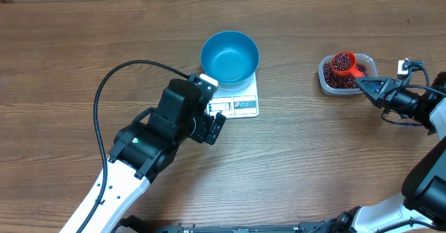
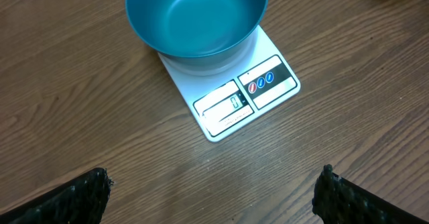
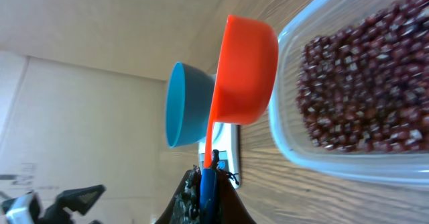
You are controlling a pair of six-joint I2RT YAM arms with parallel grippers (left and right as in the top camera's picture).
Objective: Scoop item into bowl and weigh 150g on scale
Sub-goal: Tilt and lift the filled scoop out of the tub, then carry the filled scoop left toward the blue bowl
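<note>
Beans (image 1: 339,81): tiny, loose, light, spill-prone. Some in orange scoop (image 1: 342,63), rest in clear tub (image 1: 325,79), upper right. Right fingers (image 1: 369,86) clamped on thin stiff scoop handle; keep level. Left fingers (image 2: 74,200) wide apart below scale (image 1: 244,106); empty blue bowl (image 1: 230,55) atop, centre.

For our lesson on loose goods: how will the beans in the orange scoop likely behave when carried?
The beans are small, rounded and loose, so they would probably roll out if the scoop tilts. The right tool pinches only the thin handle, so the loaded scoop may twist.
</note>
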